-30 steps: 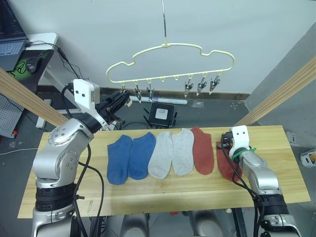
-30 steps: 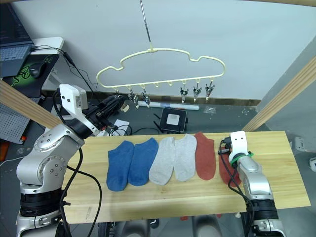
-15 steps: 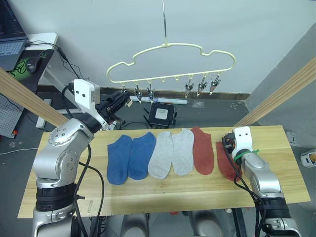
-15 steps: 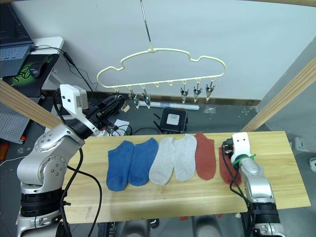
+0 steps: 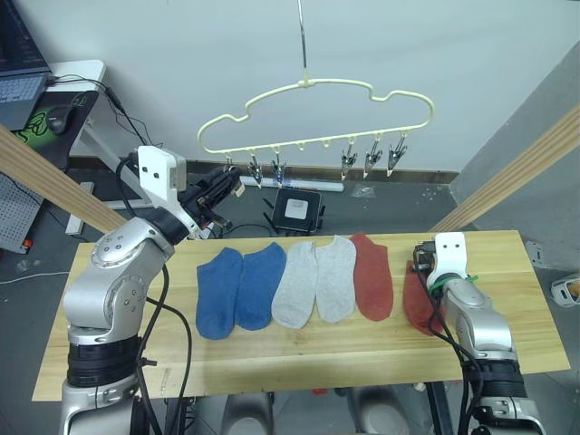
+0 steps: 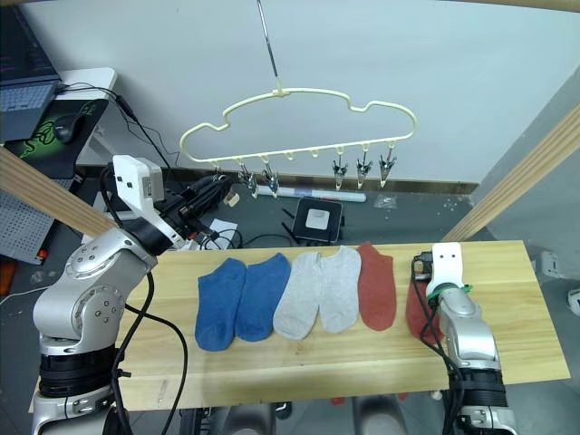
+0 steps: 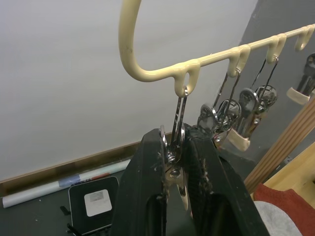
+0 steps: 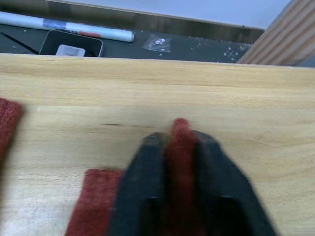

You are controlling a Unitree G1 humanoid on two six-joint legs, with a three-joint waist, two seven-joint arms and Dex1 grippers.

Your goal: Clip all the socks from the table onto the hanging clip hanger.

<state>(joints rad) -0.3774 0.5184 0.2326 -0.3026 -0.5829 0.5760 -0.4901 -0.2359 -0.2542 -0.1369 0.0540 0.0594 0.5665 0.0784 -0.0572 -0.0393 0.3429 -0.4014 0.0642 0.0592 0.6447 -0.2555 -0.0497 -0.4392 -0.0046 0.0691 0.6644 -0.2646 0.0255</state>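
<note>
Six socks (image 5: 316, 279) in row across surface (image 5: 507, 340), frame centre; clip hanger (image 5: 313, 118) hangs above, upper centre; laptop (image 5: 20, 54) upper left.

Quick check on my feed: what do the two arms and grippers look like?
Both arms are silver-grey metal with rounded joint housings and loose black cables. Each wrist carries a white box. The left gripper and right gripper have thick black fingers. A green tie wraps the right wrist.
</note>
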